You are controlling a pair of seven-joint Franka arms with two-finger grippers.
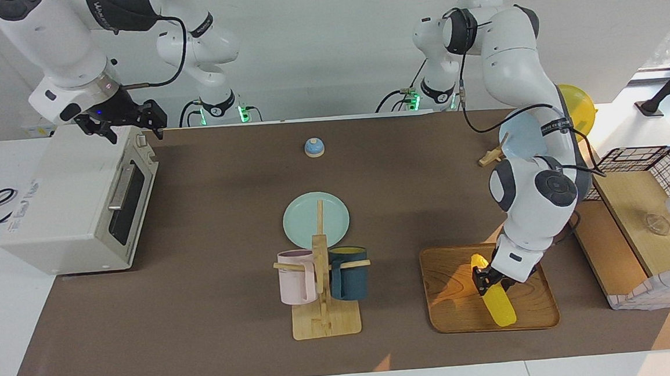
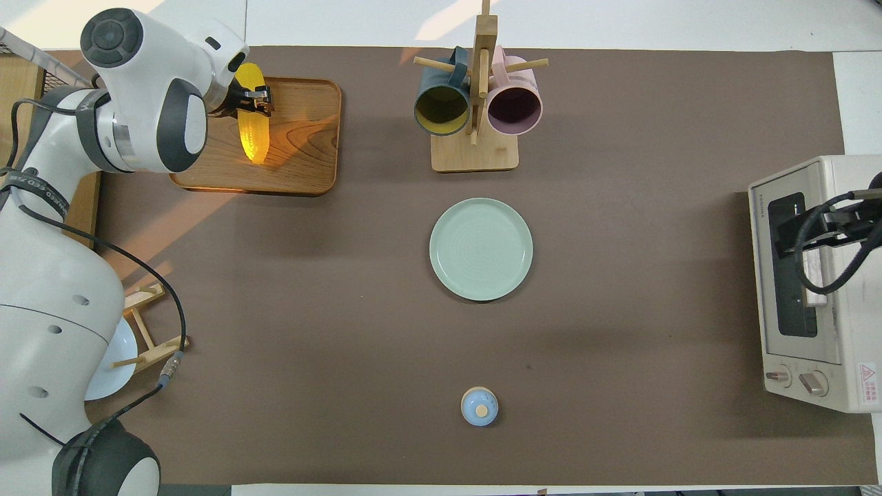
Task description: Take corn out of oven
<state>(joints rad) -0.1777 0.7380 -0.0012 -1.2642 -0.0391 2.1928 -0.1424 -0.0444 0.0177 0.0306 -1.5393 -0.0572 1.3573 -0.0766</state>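
Note:
The yellow corn [image 1: 500,308] lies tilted on the wooden tray [image 1: 452,297] at the left arm's end of the table, its lower end on the tray. My left gripper [image 1: 488,280] is shut on the corn's middle; it also shows in the overhead view [image 2: 252,103] with the corn [image 2: 252,141] and the tray [image 2: 303,151]. The off-white oven [image 1: 62,204] stands at the right arm's end with its dark glass door [image 1: 129,197] shut. My right gripper [image 1: 130,128] hovers open and empty over the oven's top [image 2: 854,227], at the middle of its door side.
A wooden mug rack [image 1: 323,293] holds a pink and a dark blue mug. A pale green plate [image 1: 316,218] lies mid-table. A small blue bell [image 1: 314,147] sits nearer the robots. A black wire basket [image 1: 647,163] and a plate stand [image 1: 518,139] are at the left arm's end.

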